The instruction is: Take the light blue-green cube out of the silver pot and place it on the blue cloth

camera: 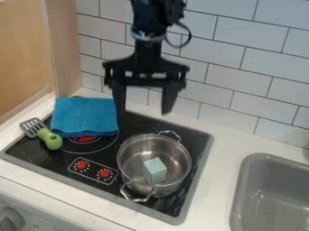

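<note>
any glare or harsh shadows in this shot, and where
Camera view: bright highlights on the bare metal inside the pot; a pale sheen low in the grey sink; pale streaks on the cooktop right of the pot, reflections or smudges, can't tell which; the block is lighter on top than on its side; the gripper looks nearly black against the pale tiles

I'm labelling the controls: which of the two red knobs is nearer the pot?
The right-hand red knob in the picture, close beside the pot; the left-hand knob sits farther from it.
</note>
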Available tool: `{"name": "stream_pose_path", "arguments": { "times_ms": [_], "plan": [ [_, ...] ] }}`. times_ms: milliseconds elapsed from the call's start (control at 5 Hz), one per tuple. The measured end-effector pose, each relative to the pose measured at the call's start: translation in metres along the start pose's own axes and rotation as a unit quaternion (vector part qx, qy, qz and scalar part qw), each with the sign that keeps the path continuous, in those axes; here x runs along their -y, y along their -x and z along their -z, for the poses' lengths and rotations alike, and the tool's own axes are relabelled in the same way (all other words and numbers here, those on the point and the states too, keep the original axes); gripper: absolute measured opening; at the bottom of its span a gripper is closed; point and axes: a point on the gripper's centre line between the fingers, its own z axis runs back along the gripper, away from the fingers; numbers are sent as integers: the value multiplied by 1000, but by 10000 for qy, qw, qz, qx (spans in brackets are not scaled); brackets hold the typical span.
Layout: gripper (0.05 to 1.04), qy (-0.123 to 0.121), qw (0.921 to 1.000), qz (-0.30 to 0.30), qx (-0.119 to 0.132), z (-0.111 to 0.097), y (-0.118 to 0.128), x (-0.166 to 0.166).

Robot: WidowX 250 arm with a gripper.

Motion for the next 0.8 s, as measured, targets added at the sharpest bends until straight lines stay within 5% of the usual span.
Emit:
{"name": "stream_pose_path", "arguments": {
  "times_ms": [600,800],
  "plan": [
    [998,83,9990,265,-340,27,25,13],
    [998,-59,9981,386,-466,39,27,13]
  ]
}}
